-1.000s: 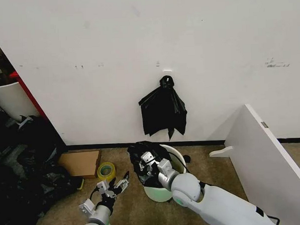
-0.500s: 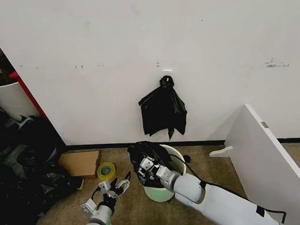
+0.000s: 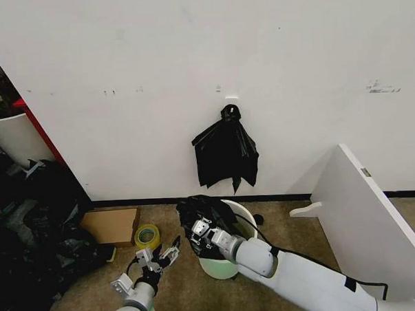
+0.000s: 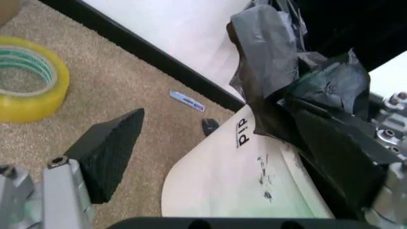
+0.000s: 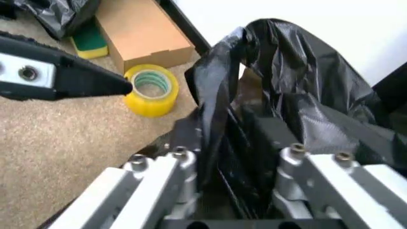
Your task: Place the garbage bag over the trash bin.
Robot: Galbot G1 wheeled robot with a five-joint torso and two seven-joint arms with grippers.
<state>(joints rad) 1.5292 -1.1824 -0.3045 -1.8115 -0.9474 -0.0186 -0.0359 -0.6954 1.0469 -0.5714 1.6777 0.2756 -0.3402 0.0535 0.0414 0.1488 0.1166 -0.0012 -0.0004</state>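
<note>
The trash bin (image 3: pixel 229 265) is a cream-white bucket on the carpet by the wall. The black garbage bag (image 3: pixel 200 214) is bunched over its left rim. My right gripper (image 3: pixel 200 231) reaches across the bin and is closing on a fold of the garbage bag (image 5: pixel 286 95), which runs between the right gripper's (image 5: pixel 232 138) fingers. My left gripper (image 3: pixel 161 256) is open, above the carpet just left of the bin. The bin wall (image 4: pixel 235 186) fills the space ahead of the left gripper (image 4: pixel 222 157), with the bag (image 4: pixel 273 71) draped above it.
A yellow tape roll (image 3: pixel 147 236) and a cardboard box (image 3: pixel 113 225) lie left of the bin. A knotted black plastic bunch (image 3: pixel 224 151) hangs on the wall above. A white panel (image 3: pixel 369 217) leans at the right; dark clutter (image 3: pixel 38 225) and a white container (image 3: pixel 10 136) stand at the left.
The right arm has swung so its gripper sits slightly lower on the bag at the bin's rim. The left gripper has barely moved.
</note>
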